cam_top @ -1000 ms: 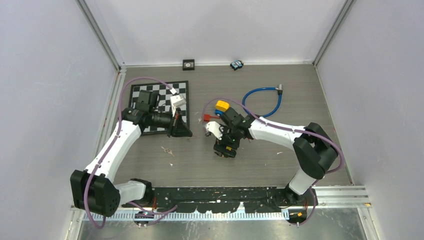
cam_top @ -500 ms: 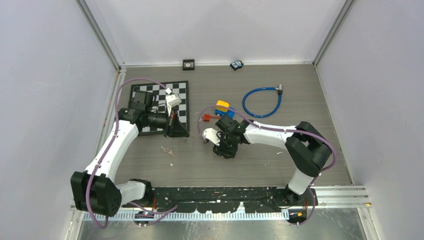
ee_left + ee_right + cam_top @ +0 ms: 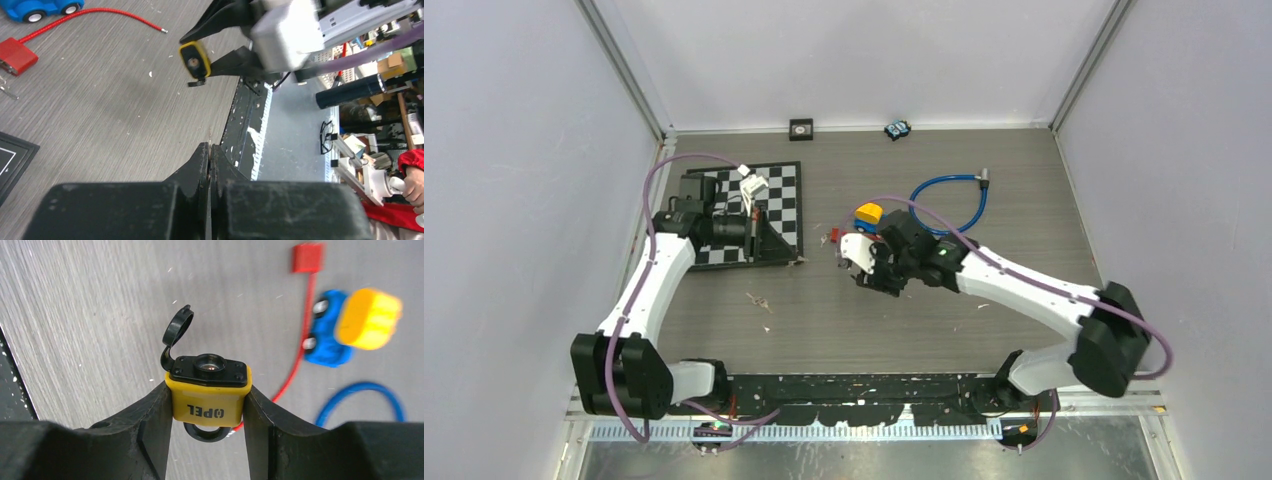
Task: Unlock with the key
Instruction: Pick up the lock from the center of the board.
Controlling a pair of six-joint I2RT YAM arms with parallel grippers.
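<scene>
- The right end effector [image 3: 207,396] is clamped on the yellow padlock [image 3: 209,390], one finger pressed against each side of its body.
- The padlock is held clear of the surface [image 3: 824,320], keyhole face towards the wrist camera. Its black dust cover [image 3: 177,335] is flipped open to the left, and its shackle [image 3: 205,432] hangs below the body.
- In the left wrist view the same padlock is seen in the air, facing the left arm.
- The left end effector [image 3: 210,155] has its fingers pressed together. Whether something thin is pinched between them cannot be told.
- In the top view it is placed at the near right corner of the chessboard [image 3: 774,195], well apart from the padlock.
- Beyond the padlock, a red tag [image 3: 307,257] with a red cord lies on the surface. A blue toy car [image 3: 322,342] is seen beside it, touching a yellow block [image 3: 370,317].
- A blue cable loop [image 3: 949,205] lies farther right.
</scene>
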